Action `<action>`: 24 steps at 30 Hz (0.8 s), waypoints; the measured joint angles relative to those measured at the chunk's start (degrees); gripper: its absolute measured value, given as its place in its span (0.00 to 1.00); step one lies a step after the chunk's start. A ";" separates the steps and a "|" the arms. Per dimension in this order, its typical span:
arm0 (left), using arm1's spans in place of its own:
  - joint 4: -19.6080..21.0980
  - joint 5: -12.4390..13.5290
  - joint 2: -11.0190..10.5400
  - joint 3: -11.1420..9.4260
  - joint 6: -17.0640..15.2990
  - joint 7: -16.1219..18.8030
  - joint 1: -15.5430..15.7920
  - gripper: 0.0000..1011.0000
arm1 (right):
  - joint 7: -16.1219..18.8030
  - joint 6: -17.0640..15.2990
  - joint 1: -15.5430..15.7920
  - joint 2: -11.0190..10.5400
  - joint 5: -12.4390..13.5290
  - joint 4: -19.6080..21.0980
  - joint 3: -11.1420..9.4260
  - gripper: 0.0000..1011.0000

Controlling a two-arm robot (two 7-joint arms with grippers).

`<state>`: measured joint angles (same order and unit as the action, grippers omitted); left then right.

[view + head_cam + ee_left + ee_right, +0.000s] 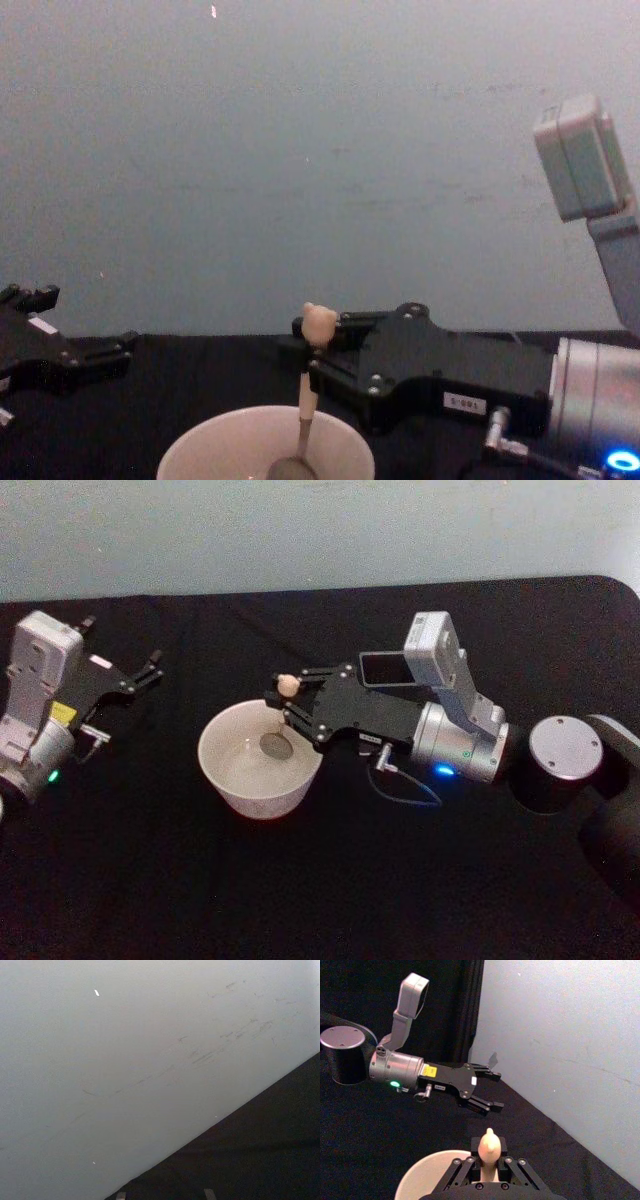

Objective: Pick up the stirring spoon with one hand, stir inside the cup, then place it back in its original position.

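The stirring spoon (283, 716) stands nearly upright in the cup (216, 772), its shiny bowl down inside and the little bear-head knob up above the far-right part of the rim. The right gripper (288, 712) reaches in from the right, over that side of the cup, with its fingers clamped on the beige handle just below the knob. The cup sits about mid-table on the black cloth (300, 900). Just beyond the gripper's black body there's a dark square-mouthed holder (383, 668), partly hidden by the arm. Well off to the left, the left gripper (152, 668) hangs clear of the cup, fingers apart and holding nothing. A pale wall (300, 530) runs behind.
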<state>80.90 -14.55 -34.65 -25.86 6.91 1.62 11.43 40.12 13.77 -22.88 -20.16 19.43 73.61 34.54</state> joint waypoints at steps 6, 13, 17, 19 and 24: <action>0.00 0.00 0.00 0.00 0.00 0.00 0.00 0.99 | 0.43 -0.37 0.82 -0.53 0.29 1.43 0.18 0.17; 0.00 0.00 0.00 0.00 0.00 0.00 0.00 0.99 | 1.14 -0.66 1.10 -0.41 0.55 2.35 1.07 0.17; 0.00 0.00 0.00 0.00 0.00 0.00 0.00 0.99 | 1.42 -0.67 0.87 0.07 0.56 2.34 1.77 0.17; 0.00 0.00 0.00 0.00 0.00 0.00 0.00 0.99 | 1.52 -0.66 0.58 0.42 0.53 2.07 2.13 0.17; 0.00 0.00 0.00 0.00 0.00 0.00 0.00 0.99 | 1.59 -0.47 -0.13 1.33 0.29 1.06 2.72 0.17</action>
<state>80.90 -14.55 -34.65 -25.86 6.91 1.62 11.43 41.71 13.31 -23.02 -18.83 19.72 74.67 37.26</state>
